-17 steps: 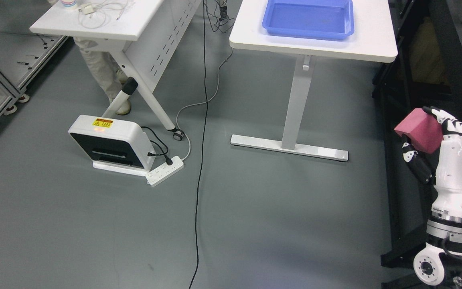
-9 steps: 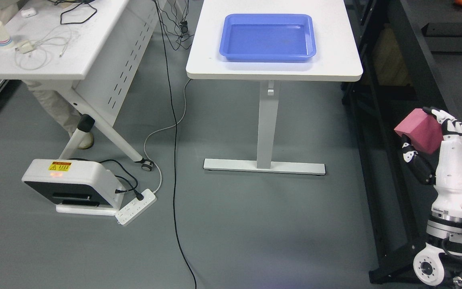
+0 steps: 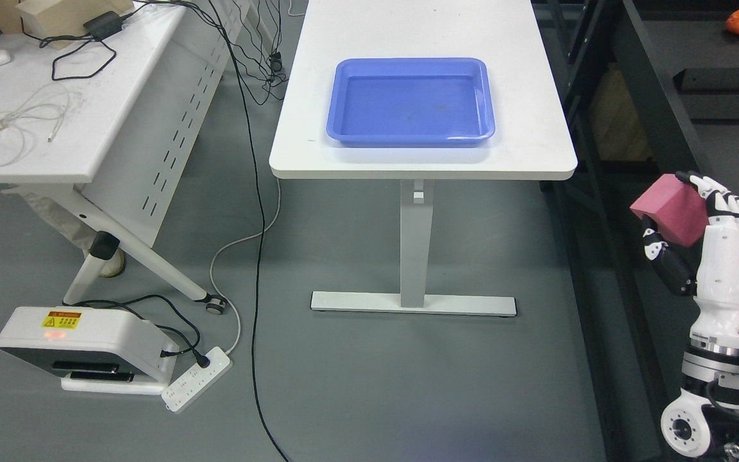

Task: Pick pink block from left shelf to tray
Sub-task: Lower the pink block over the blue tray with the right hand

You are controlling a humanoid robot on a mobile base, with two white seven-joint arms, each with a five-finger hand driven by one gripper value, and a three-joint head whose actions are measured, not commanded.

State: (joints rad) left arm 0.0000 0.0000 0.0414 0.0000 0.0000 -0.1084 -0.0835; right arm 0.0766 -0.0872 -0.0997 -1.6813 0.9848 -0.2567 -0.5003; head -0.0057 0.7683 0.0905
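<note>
My right hand (image 3: 687,215), white with black joints, rises from the lower right with its fingers closed around a pink block (image 3: 670,209), held up at about table height. The blue tray (image 3: 410,102) lies empty on a white table (image 3: 536,154), up and to the left of the hand. The block is well apart from the tray, off the table's right edge. My left arm does not show.
A black shelf frame (image 3: 626,96) runs along the right side behind my hand. A second white desk (image 3: 55,141) with cables stands at left. On the floor are a white device (image 3: 81,346), a power strip (image 3: 196,387) and a long black cable (image 3: 255,269).
The whole picture has shifted: the camera moved, so the table and tray now sit lower and nearer the centre. My right hand and the pink block hold the same place in the frame.
</note>
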